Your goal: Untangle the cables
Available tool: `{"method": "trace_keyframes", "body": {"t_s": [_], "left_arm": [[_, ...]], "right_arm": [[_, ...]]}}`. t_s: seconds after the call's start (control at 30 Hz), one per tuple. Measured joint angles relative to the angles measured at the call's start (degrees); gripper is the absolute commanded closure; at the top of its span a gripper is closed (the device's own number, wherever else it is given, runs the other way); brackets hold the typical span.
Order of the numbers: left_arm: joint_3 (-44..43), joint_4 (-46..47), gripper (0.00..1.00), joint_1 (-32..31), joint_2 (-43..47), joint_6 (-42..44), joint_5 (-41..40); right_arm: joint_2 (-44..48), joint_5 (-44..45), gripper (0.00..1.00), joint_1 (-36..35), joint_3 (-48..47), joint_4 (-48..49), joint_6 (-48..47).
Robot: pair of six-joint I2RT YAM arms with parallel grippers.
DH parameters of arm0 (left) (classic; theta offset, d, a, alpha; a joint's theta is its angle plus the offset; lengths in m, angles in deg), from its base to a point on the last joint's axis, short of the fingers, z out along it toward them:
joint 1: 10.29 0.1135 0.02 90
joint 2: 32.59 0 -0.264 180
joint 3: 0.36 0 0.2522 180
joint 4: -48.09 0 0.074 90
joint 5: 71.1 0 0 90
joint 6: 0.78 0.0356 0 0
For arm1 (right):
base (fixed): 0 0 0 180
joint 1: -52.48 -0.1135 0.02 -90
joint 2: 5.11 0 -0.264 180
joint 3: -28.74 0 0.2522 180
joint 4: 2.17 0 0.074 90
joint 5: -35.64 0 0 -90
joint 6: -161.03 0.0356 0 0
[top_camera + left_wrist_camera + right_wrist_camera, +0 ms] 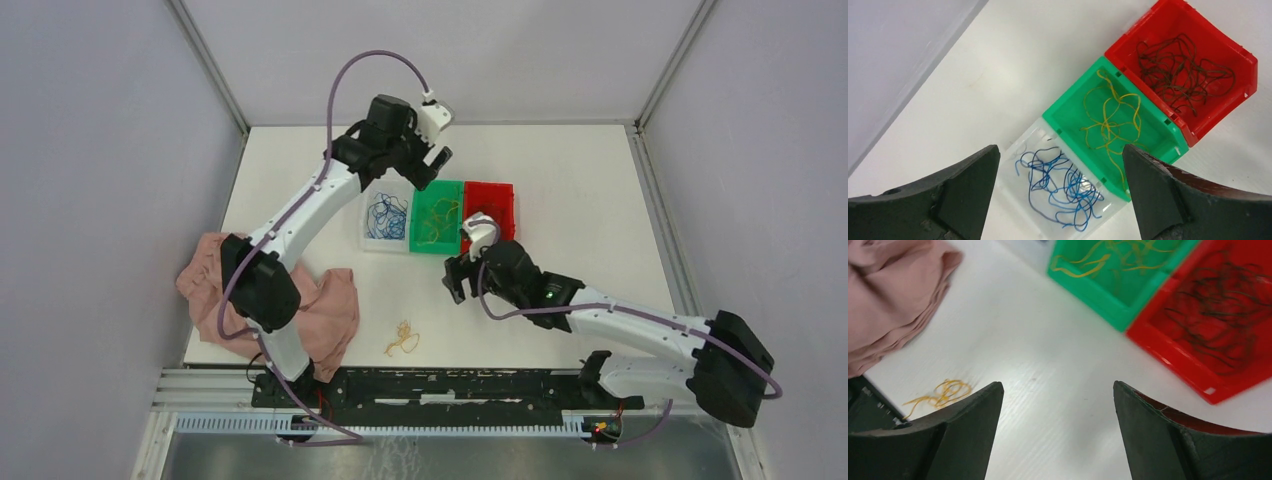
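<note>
Both hang wide open and empty: left gripper (1059,150) above three bins (1074,86) (sorted cables (1063,187) inside), right gripper (1058,385) over bare table (1058,330). A yellow tangle (402,340) lies at its seven o'clock near the front edge, with cloth (330,315) at the tangle's nine.

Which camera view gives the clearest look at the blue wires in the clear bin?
The left wrist view: the blue wires lie close below the camera, and each loop can be told apart. The top view shows the same wires only as a small blue scribble, too small to trace. The right wrist view does not show them at all.
</note>
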Motion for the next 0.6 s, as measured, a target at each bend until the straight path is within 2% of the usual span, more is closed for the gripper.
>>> {"method": "trace_keyframes", "body": {"t_s": [0.13, 0.27, 0.37, 0.47, 0.53, 0.6], "left_arm": [[-0.61, -2.47, 0.01, 5.99, 3.98, -3.56, 3.37], [-0.37, -4.46, 0.01, 15.39, 8.66, -5.27, 6.56], [2.36, -5.03, 0.01, 21.7, 12.9, -5.4, 9.03], [7.1, -5.99, 0.01, 25.73, 17.49, -5.38, 11.76], [10.8, -6.38, 0.0, 27.76, 20.26, -5.33, 13.46], [14.16, -6.49, 0.01, 29.68, 22.21, -5.29, 14.86]], "right_arm": [[-8.07, -5.18, 0.12, -5.46, -3.1, 2.16, -2.03], [-17.07, -9.18, 0.13, -10.12, -6.4, 3.67, -4.39], [-24.52, -11.19, 0.17, -12.94, -9.86, 4.02, -6.29], [-31.01, -12.22, 0.28, -14.64, -13.29, 4.02, -7.48], [-34.45, -12.41, 0.4, -14.93, -15.19, 3.93, -7.93], [-36.33, -11.85, 0.56, -14.88, -16.28, 3.26, -8.04]]}}
